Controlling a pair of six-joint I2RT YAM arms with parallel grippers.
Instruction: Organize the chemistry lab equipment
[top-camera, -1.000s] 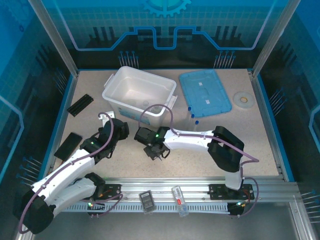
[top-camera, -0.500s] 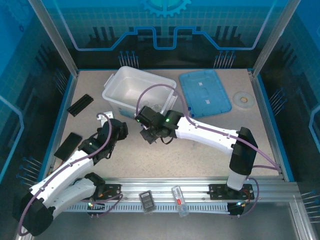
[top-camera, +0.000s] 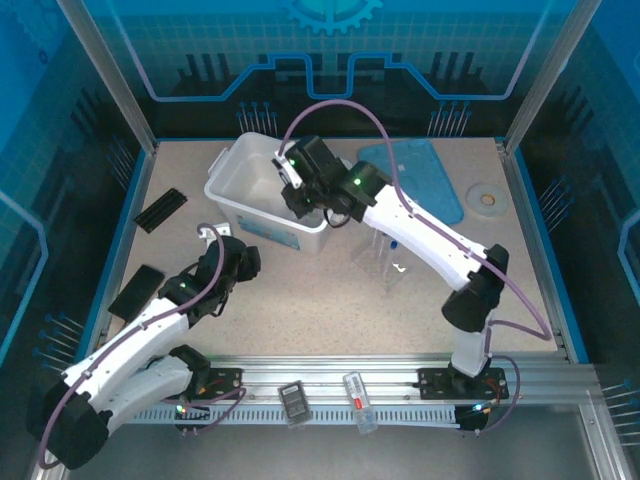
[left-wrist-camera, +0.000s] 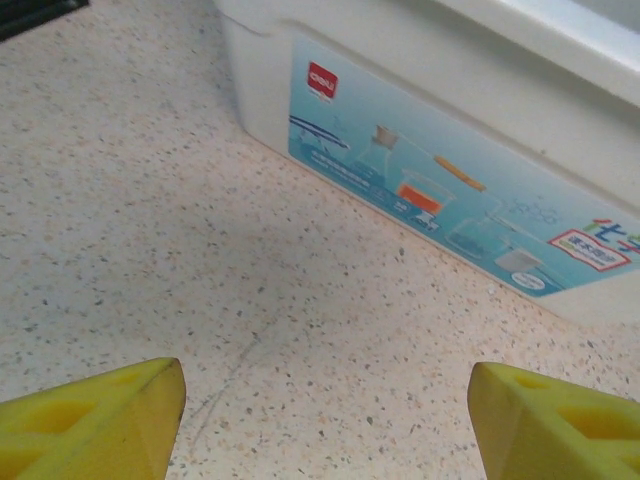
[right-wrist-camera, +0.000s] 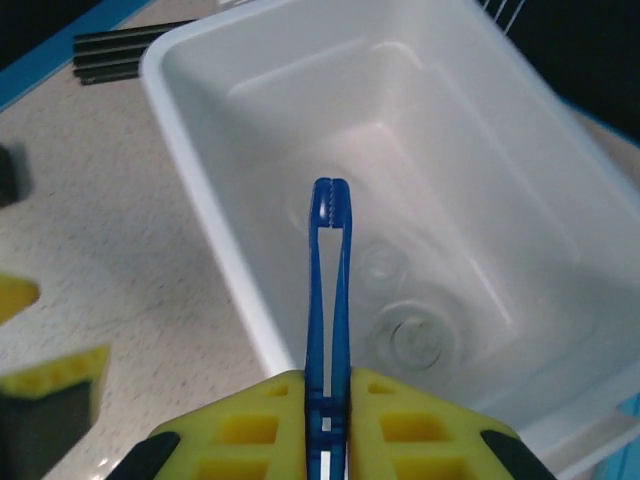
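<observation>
The tweezers (right-wrist-camera: 328, 280) hung over the open bin (right-wrist-camera: 205, 200), tips together and pointing down into it. Their back end was pinched between the pressed-together pads of the right gripper (right-wrist-camera: 328, 385). On the bin floor below, just right of the tweezers' line, lay the glass dish (right-wrist-camera: 413, 340). Held over the inside and apart from the walls, the tweezers looked placed so that a release would drop them beside the dish.

From above, the right gripper (top-camera: 300, 198) sat over the bin's near right part. The lid (top-camera: 425, 195) lay flat on the table (top-camera: 300, 310) to the right, off so the bin could be filled. The tubes (top-camera: 385, 250) stood just off the bin's near right corner, not yet packed.

The left gripper (left-wrist-camera: 325, 410) hovered low by the bin's labelled near wall, spread and empty, probably parked out of the way.
</observation>
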